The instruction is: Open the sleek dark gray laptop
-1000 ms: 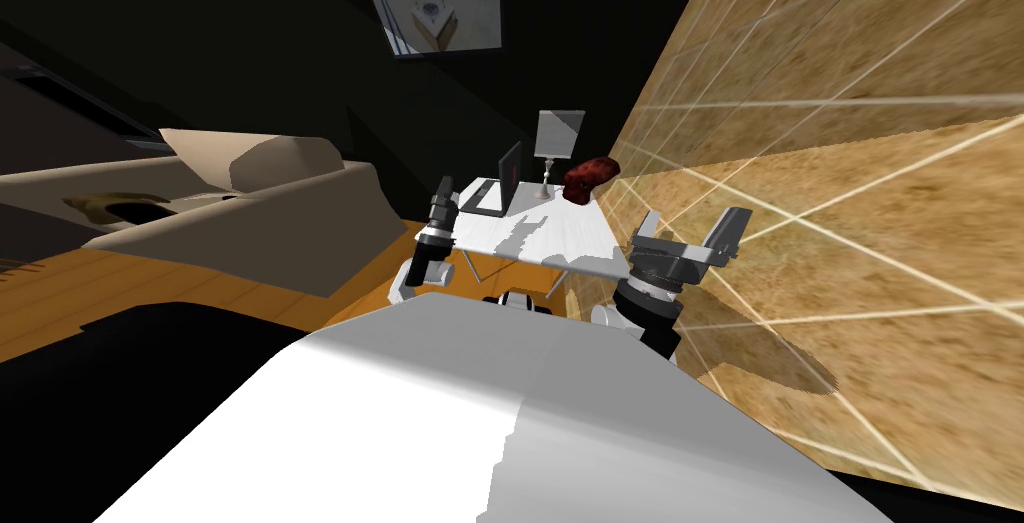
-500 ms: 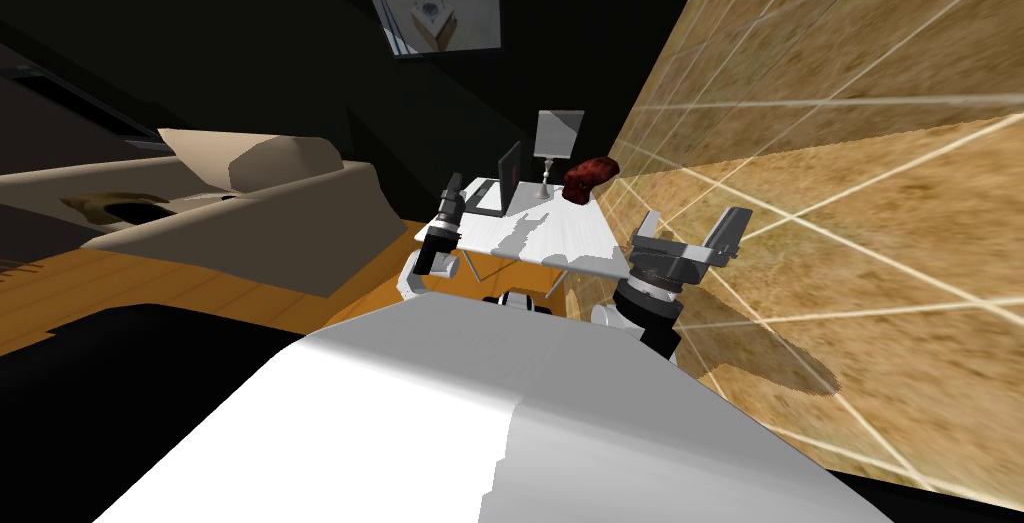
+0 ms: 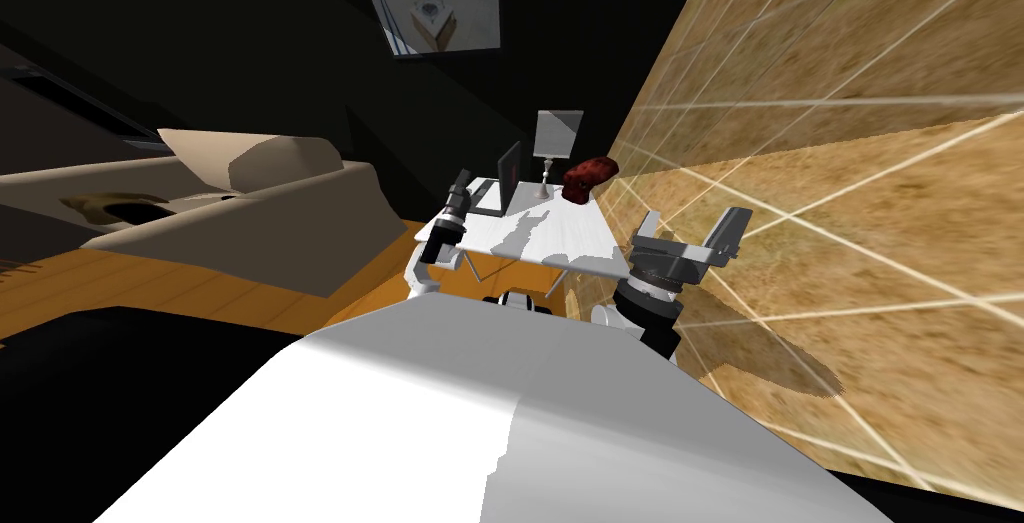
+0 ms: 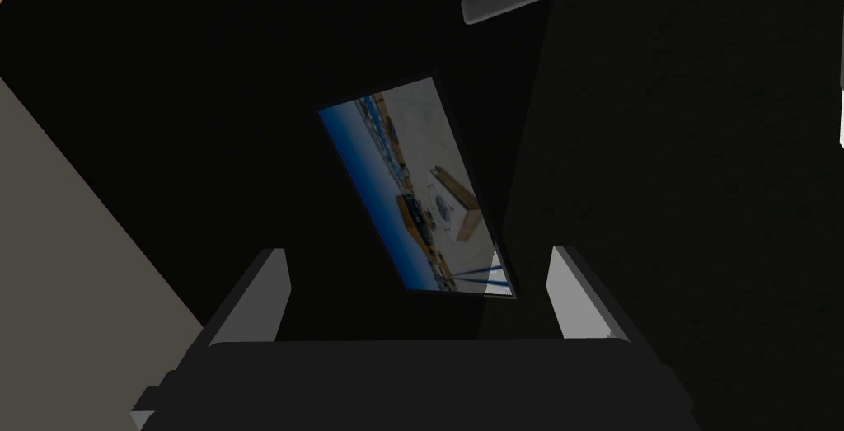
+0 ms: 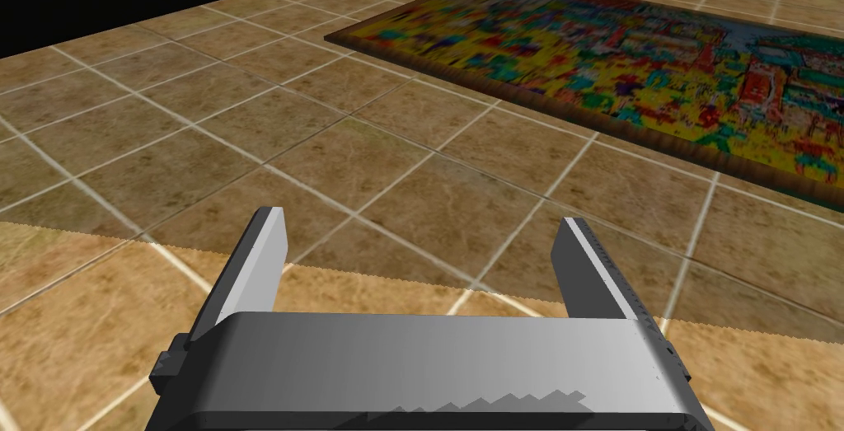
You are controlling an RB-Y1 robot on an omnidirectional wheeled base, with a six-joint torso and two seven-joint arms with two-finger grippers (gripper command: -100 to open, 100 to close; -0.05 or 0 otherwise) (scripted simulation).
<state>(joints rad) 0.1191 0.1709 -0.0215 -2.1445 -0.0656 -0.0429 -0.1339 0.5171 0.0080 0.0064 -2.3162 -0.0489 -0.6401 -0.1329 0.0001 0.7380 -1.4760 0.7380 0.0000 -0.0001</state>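
The dark gray laptop [image 3: 506, 180] sits at the far left of the white desk [image 3: 560, 237], lid raised, just beyond my left pincer [image 3: 461, 185], whose fingers are released at the desk's left edge. Over the last second that arm has crept along the edge toward the laptop. My right pincer [image 3: 690, 230] hangs released off the desk's right side. A lamp [image 3: 557, 134] and a dark red object [image 3: 590, 173] stand at the desk's far end.

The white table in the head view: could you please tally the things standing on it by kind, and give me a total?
Dark laptop, lid raised: 1
Lamp with a pale shade: 1
Dark red lump: 1
Total: 3
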